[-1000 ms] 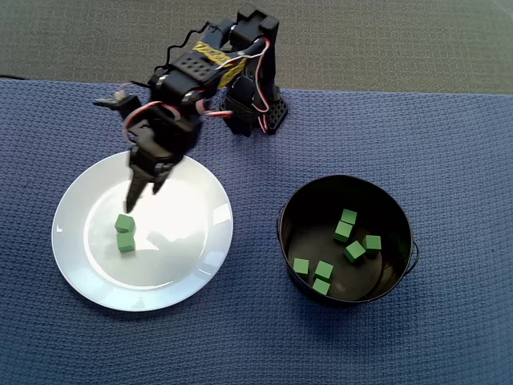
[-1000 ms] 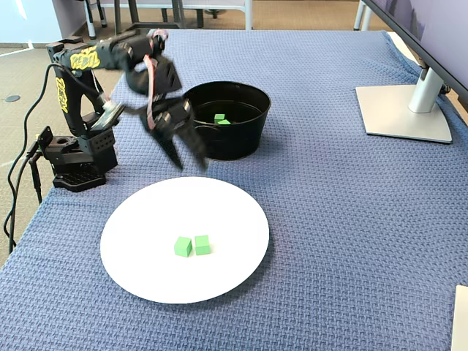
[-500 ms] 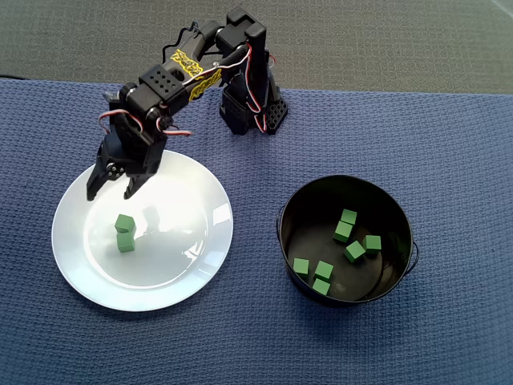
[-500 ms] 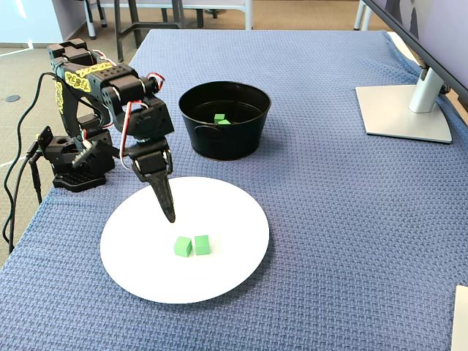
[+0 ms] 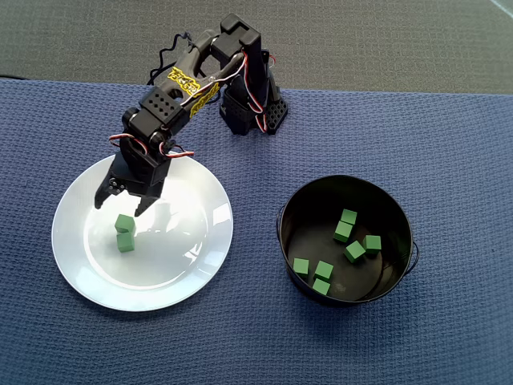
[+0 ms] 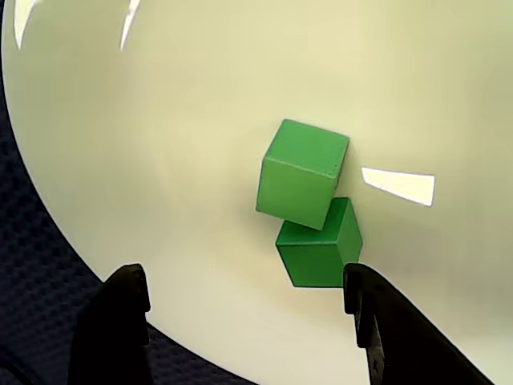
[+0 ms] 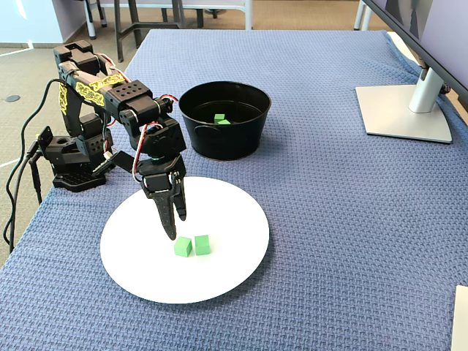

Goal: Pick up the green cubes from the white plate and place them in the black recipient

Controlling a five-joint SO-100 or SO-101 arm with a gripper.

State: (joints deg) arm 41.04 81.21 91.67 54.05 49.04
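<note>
Arm: the gripper (image 5: 119, 204) hangs over the white plate (image 5: 192, 265), tilted downward so the fingertips point at the cubes below.
Jaws: partly open and empty; in the wrist view both fingers (image 6: 120, 321) flank the target with clear space on each side, a stance that suits a descent around a cube.
Cubes on plate: two green cubes (image 5: 124, 233) remain, touching each other near the plate's centre, just off the fingertips at about 5 o'clock in the overhead view.
Contact problem: because the pair touches, a closing grip may nudge the neighbour; the nearer cube (image 6: 319, 245) appears the likelier first pick.
Black recipient (image 5: 346, 192): stands on the blue surface (image 5: 449, 144) at 3 o'clock from the plate, well apart, holding about six cubes (image 5: 355, 252).
Progress: judged mostly done.
</note>
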